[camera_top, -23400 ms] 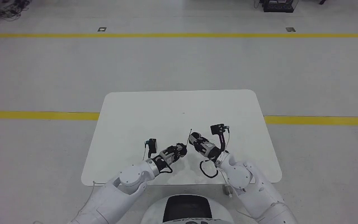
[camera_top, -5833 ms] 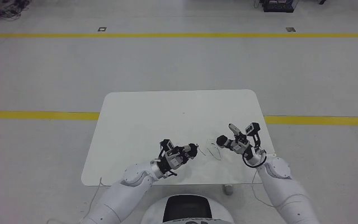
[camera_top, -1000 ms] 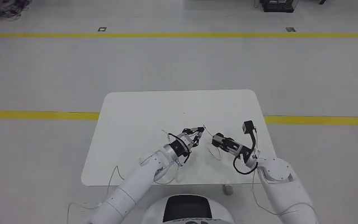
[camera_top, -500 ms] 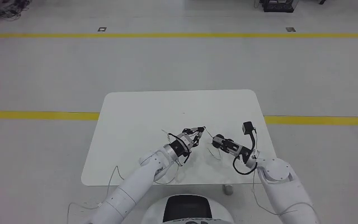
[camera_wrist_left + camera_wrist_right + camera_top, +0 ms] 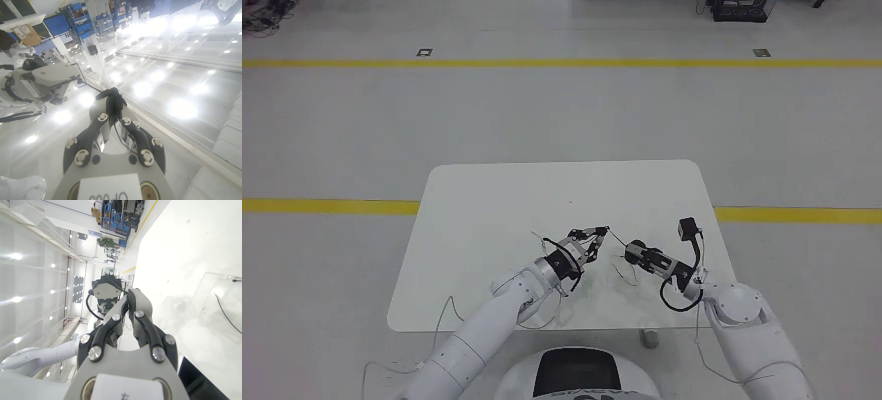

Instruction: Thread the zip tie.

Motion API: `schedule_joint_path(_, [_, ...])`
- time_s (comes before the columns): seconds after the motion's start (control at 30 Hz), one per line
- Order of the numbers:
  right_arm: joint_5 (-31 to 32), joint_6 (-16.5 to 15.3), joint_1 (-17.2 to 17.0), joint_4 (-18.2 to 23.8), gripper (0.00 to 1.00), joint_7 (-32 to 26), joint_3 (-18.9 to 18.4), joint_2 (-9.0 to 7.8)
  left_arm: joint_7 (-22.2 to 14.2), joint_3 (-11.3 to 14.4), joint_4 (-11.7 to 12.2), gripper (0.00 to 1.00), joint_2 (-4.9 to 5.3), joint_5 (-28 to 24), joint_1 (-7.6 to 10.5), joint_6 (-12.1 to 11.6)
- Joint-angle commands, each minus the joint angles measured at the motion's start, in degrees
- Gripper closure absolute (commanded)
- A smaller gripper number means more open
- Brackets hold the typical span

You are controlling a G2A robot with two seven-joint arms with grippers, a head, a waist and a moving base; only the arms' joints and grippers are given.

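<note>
A thin black zip tie (image 5: 608, 231) spans the short gap between my two grippers above the white table (image 5: 542, 190). My left gripper (image 5: 594, 236) is shut on one end; in its wrist view the fingers (image 5: 113, 94) pinch the tie (image 5: 90, 86), which runs off toward the other gripper. My right gripper (image 5: 630, 247) is shut on the other end. Seen from the right wrist, the closed fingertips (image 5: 128, 298) hold the strand (image 5: 117, 284) leading to the left gripper (image 5: 106, 277).
A clear flat tray (image 5: 208, 279) lies on the table below the right gripper, with a loose black zip tie (image 5: 225, 313) on it. The table's near edge is close behind both arms.
The right gripper has shifted slightly to the right and toward the table's near edge. The left gripper holds its place with the tie.
</note>
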State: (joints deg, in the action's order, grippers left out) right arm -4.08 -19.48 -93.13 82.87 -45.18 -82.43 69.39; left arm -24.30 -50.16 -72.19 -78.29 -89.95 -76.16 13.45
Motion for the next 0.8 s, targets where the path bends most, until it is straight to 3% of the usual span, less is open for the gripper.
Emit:
schedule_joint_path(0.0, [0.01, 0.00, 0.00, -0.08, 1.00, 0.06, -0.04, -0.05, 0.00, 0.00, 0.00, 1.00, 0.00, 0.00, 0.00, 0.00])
schedule_joint_path(0.17, [0.08, 0.00, 0.05, -0.47, 1.00, 0.37, -0.28, -0.20, 0.00, 0.00, 0.00, 1.00, 0.00, 0.00, 0.00, 0.00])
schedule_joint_path(0.2, [0.05, 0.00, 0.06, -0.61, 0.61, 0.57, -0.44, -0.23, 0.00, 0.00, 0.00, 1.00, 0.00, 0.00, 0.00, 0.00])
schedule_joint_path(0.23, [-0.03, 0.00, 0.08, -0.80, 0.05, 0.79, -0.72, -0.29, 0.00, 0.00, 0.00, 1.00, 0.00, 0.00, 0.00, 0.00])
schedule_joint_path(0.27, [-0.05, 0.00, 0.10, -0.95, 0.00, 0.93, -0.97, -0.34, 0.00, 0.00, 0.00, 1.00, 0.00, 0.00, 0.00, 0.00])
schedule_joint_path(0.5, [-1.67, 0.00, 0.40, -2.08, 0.00, 0.91, -3.59, -0.83, 0.00, 0.00, 0.00, 1.00, 0.00, 0.00, 0.00, 0.00])
schedule_joint_path(0.77, [-1.67, 0.00, 0.40, -2.08, 0.00, 0.91, -3.59, -0.83, 0.00, 0.00, 0.00, 1.00, 0.00, 0.00, 0.00, 0.00])
